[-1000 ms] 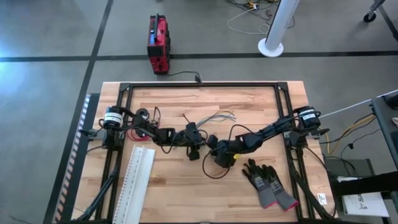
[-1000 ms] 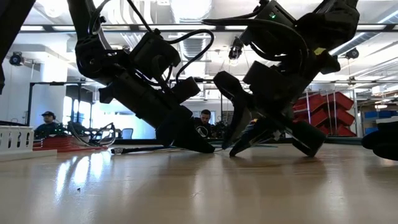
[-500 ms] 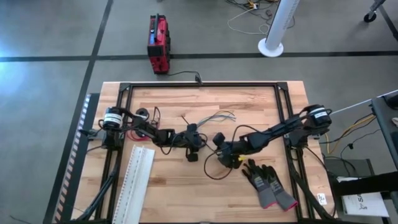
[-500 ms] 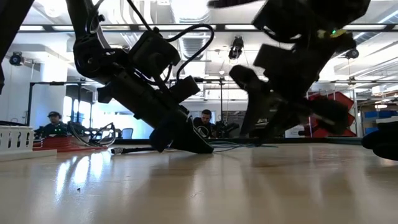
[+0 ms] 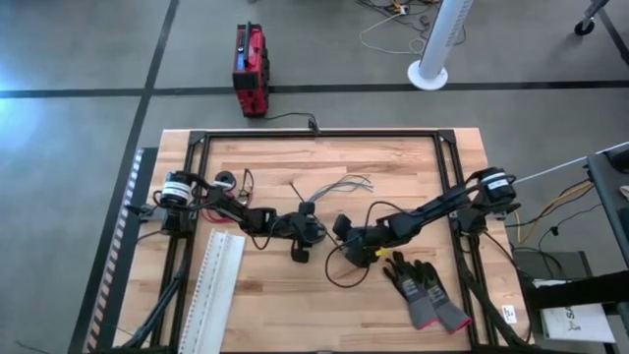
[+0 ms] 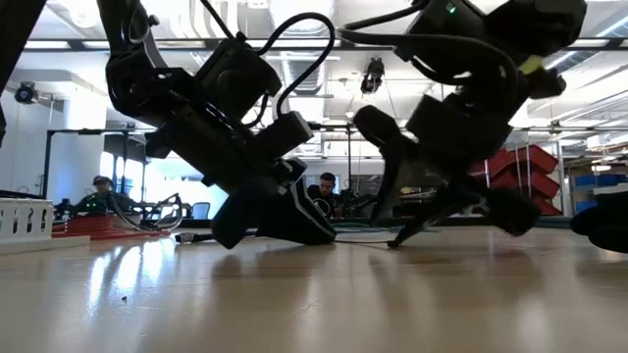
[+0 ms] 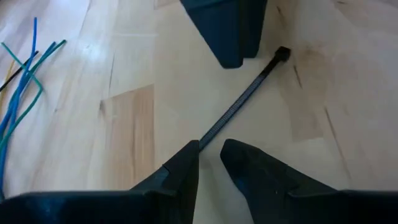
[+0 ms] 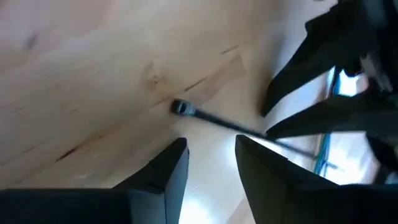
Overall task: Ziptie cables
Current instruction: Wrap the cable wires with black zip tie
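**Both grippers low over a zip tie at table centre**

The left gripper (image 7: 210, 158) is over the tail of a black zip tie (image 7: 239, 112), fingers parted above the strip. Facing it, the right gripper (image 8: 211, 158) hovers with jaws slightly parted, holding nothing, the tie's head just ahead of its fingertips. Both meet mid-table (image 5: 275, 295). The right arm's own cable loops beside the right gripper, and coloured wires (image 5: 344, 184) fan out farther back. Gloves (image 5: 423, 285) lie near the right arm; a white slotted strip (image 5: 218, 285) lies near the left.
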Robot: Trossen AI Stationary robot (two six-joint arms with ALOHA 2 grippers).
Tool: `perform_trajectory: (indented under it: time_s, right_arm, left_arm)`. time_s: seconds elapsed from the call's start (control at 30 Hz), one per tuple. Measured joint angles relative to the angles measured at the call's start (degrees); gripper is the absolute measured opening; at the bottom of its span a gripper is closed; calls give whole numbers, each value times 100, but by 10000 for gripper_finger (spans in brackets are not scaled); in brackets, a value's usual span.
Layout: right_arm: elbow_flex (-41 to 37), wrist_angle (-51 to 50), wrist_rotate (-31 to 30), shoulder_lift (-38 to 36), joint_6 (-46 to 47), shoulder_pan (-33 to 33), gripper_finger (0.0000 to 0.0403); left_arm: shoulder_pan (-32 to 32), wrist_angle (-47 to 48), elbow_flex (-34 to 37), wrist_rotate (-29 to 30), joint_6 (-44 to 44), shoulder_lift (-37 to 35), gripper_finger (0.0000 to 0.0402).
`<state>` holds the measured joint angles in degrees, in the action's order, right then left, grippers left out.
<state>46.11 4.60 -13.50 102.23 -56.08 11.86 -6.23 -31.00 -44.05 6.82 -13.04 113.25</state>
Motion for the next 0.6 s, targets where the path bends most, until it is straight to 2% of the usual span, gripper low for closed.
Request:
perform_trajectory:
  time_s: [0.23,0.6]
  right_arm:
    - [17,573,216,299,-627,2,114]
    - [12,868,482,418,-727,-15,79]
  left_arm:
    - [-6,17,0,-52,11,-2,98]
    - [-10,46,-2,-54,100,-4,98]
